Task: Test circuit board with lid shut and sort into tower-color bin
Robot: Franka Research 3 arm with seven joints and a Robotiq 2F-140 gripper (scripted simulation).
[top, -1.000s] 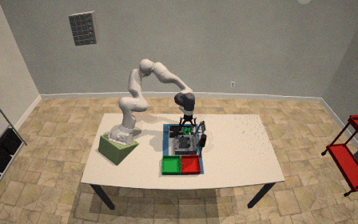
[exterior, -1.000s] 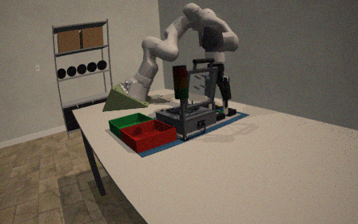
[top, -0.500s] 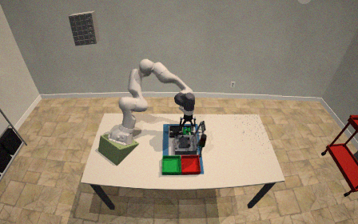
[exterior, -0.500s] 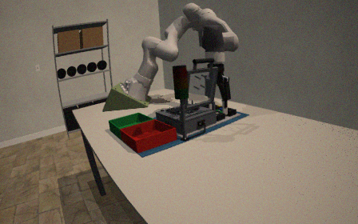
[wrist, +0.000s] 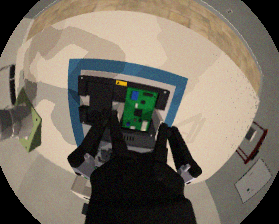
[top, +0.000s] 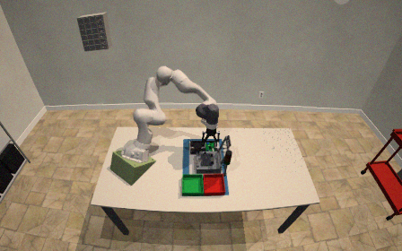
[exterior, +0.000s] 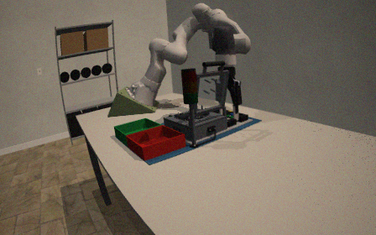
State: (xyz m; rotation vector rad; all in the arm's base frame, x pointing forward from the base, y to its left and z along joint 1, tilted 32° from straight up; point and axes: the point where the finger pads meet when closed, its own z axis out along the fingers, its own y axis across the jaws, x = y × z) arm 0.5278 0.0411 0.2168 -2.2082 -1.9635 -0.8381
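Note:
The green circuit board (wrist: 138,111) lies face up in one pocket of the black tray (wrist: 123,106), at the far end of the blue mat. It also shows in the top view (top: 209,145). My gripper (wrist: 138,110) hangs straight above the tray, fingers partly open, one on each side of the board and clear of it. It holds nothing. In the exterior view the gripper (exterior: 234,101) sits low behind the tester (exterior: 195,122), whose clear lid (exterior: 214,84) stands open and upright. The signal tower (exterior: 190,86) shows no bright light.
The green bin (top: 192,184) and the red bin (top: 214,184) stand side by side at the mat's near end, in front of the tester (top: 208,162). The arm's green base wedge (top: 131,165) sits to the left. A red cart (top: 400,172) stands off the table.

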